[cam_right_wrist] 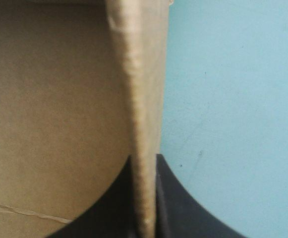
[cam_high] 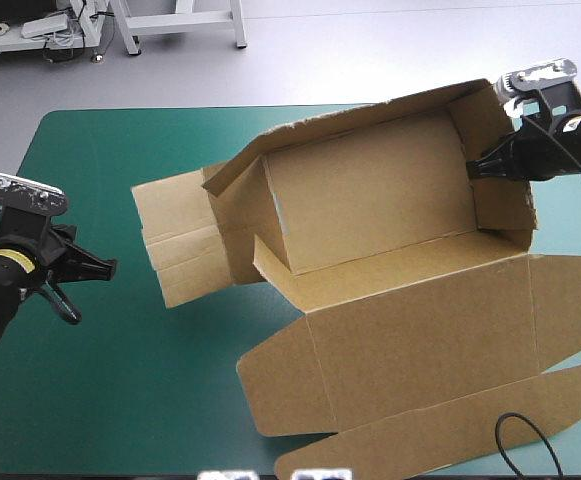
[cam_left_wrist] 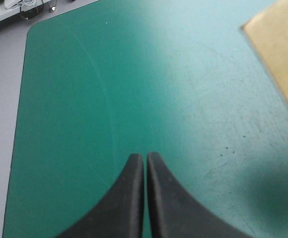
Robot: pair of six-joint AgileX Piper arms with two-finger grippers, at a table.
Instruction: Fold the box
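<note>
– High view: where's the box (cam_high: 370,200)?
– Right of centre, walls up, floor showing, lid (cam_high: 420,340) flat toward the near edge. Right gripper (cam_high: 475,165) pinches its right wall (cam_high: 505,205).
– Left gripper (cam_left_wrist: 145,156)?
– Fingers pressed together over bare cover (cam_high: 90,400), left side, well apart.

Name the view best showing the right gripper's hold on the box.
Right wrist view: a wall of the box sits pinched in the right gripper. High view shows only where it grips, the right end wall. Left wrist view shows just a box corner.
</note>
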